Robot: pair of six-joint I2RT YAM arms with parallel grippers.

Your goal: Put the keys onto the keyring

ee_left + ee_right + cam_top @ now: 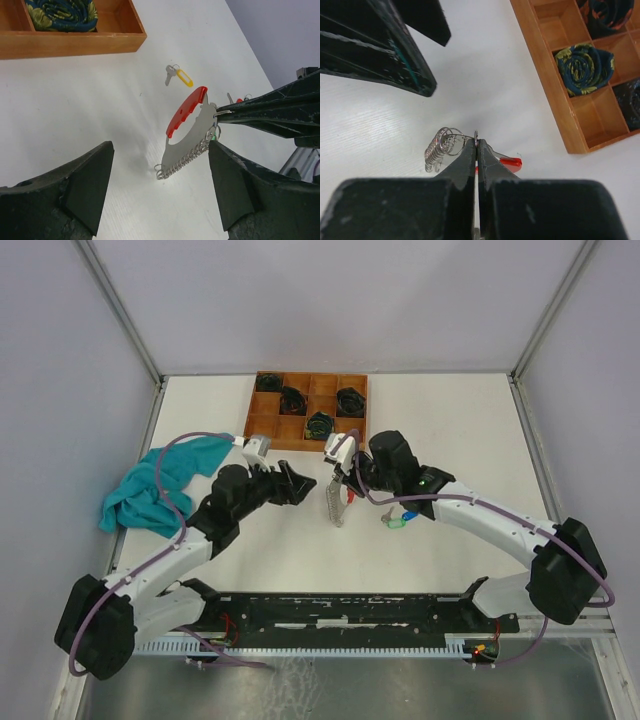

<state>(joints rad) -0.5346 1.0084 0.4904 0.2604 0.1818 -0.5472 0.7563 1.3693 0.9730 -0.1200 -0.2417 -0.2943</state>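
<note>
The keyring (338, 502) is a silver plate (192, 140) with a red grip and several wire rings (440, 145) along one edge. It hangs in the air above the table. My right gripper (476, 142) is shut on its top edge (222, 112). My left gripper (160, 192) is open just left of the plate, with its fingers (85, 185) pointing at it. One key with a yellow tag (179, 76) lies beyond the plate. Keys with blue and green tags (402, 521) lie under my right arm.
A wooden compartment tray (262, 430) with dark coiled bundles (320, 423) stands at the back centre; its front wall (70, 42) shows in the left wrist view. A teal cloth (150, 485) lies at the left by my left arm.
</note>
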